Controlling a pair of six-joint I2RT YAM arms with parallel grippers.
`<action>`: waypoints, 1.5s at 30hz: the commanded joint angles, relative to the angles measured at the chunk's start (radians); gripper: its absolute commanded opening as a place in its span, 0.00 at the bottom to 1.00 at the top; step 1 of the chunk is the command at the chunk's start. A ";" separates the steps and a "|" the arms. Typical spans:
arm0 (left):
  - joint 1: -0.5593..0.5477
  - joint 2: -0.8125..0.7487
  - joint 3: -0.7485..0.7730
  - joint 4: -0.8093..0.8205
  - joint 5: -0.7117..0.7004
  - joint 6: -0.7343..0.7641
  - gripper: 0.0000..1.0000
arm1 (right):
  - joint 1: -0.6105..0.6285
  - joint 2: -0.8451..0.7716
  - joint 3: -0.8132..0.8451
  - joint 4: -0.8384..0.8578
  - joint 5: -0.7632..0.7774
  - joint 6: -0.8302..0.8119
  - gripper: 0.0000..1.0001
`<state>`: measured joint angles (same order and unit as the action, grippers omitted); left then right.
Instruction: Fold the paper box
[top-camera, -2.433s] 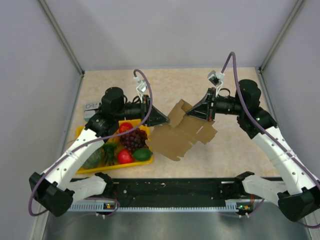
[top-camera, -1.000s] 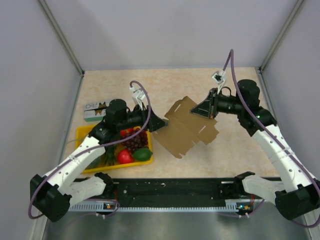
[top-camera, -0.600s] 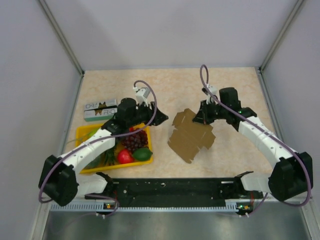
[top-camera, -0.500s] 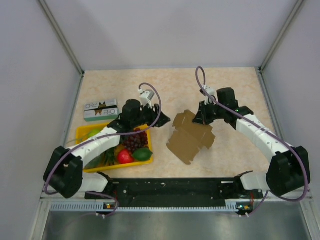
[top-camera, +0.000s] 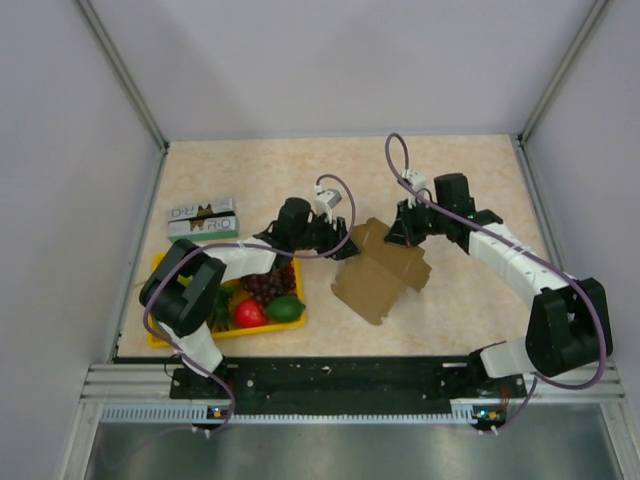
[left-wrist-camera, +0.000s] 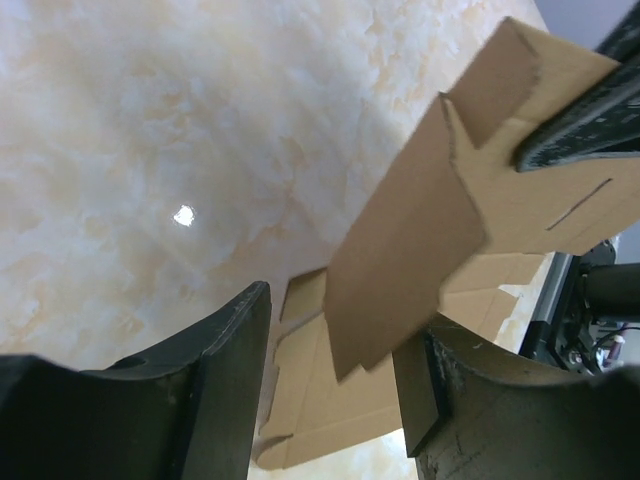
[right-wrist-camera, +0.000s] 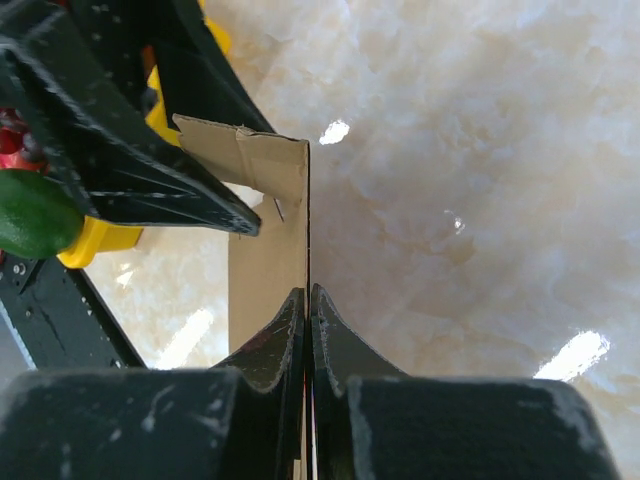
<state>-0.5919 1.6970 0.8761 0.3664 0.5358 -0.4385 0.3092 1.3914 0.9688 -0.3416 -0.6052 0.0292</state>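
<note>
Brown kraft sheet, the paper box (top-camera: 378, 283), mostly unfolded. It lies mid-table, just right of the yellow tray (top-camera: 158, 268). Its near part rests on the beige marbled table (top-camera: 460, 170). The far edge is lifted clear of the surface, up between the two arm tips.

Far right part of the sheet: the right gripper (right-wrist-camera: 308, 318) has its jaws pressed tight together on the cardboard. In the wrist view the sheet shows edge-on, running straight up from the pinch, with a short flap bent over at the top.

Left side of the raised part: the left gripper (left-wrist-camera: 335, 385) has its jaws apart, straddling a notched flap that hangs down between them. There is a clear gap between the flap and one jaw. The flap's other edge sits close against the second jaw, and from this angle I cannot tell whether they touch. The jaws are not clamped on it.

The left arm reaches low over the far side of the tray towards the sheet. The two grippers are near each other, on opposite sides of the lifted portion.

Tray contents:
- dark grapes (top-camera: 265, 284)
- a red fruit (top-camera: 249, 313)
- a green lime-shaped fruit (top-camera: 286, 308)
- something leafy and green, partly hidden under the arm

A green-and-white printed carton (top-camera: 202, 218) lies flat beyond the tray, well apart from the sheet.
</note>
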 joint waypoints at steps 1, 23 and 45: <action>-0.003 0.047 0.069 0.072 0.070 0.066 0.55 | -0.004 -0.006 -0.004 0.067 -0.068 -0.025 0.00; 0.049 -0.074 -0.106 0.243 0.199 -0.077 0.49 | -0.102 0.024 -0.091 0.361 -0.373 0.307 0.00; -0.031 -0.284 -0.210 0.151 -0.221 0.020 0.26 | -0.117 0.021 -0.104 0.384 -0.285 0.440 0.00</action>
<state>-0.5957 1.4593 0.6617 0.5228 0.4370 -0.4625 0.1978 1.4166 0.8749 -0.0261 -0.9184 0.4248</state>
